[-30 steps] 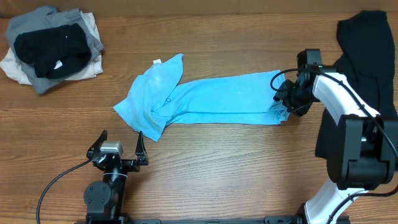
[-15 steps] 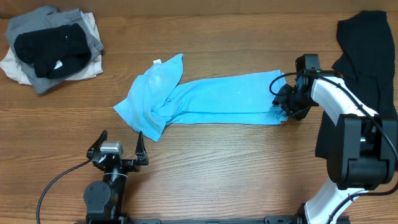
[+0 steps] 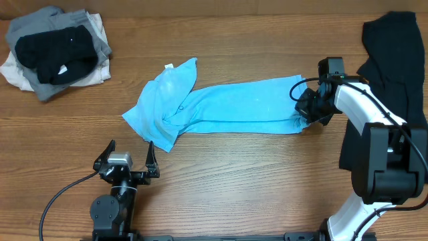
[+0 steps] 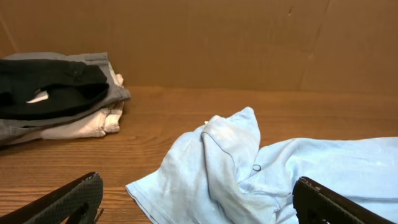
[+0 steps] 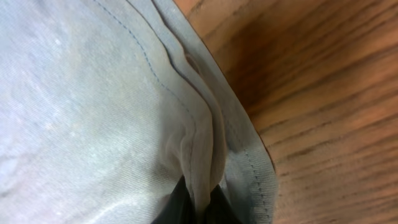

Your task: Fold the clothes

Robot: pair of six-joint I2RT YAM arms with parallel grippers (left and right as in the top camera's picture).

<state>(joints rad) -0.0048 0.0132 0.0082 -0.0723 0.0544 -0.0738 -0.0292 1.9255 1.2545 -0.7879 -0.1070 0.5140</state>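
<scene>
One wood-grain table (image 3: 254, 174), backed by a brown cardboard wall (image 4: 217, 43), carries the sky-blue T-shirt (image 3: 227, 107) stretched across its middle. The right gripper (image 3: 306, 115) pinches its right hem; the left gripper (image 3: 131, 148) gapes empty near the front edge. A black garment (image 3: 394, 53) lies far right.

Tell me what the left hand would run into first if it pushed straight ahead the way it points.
Most likely the brown cardboard wall at the back, which lies right ahead of the open left hand. Nothing stands between them, though depth is unclear.
</scene>
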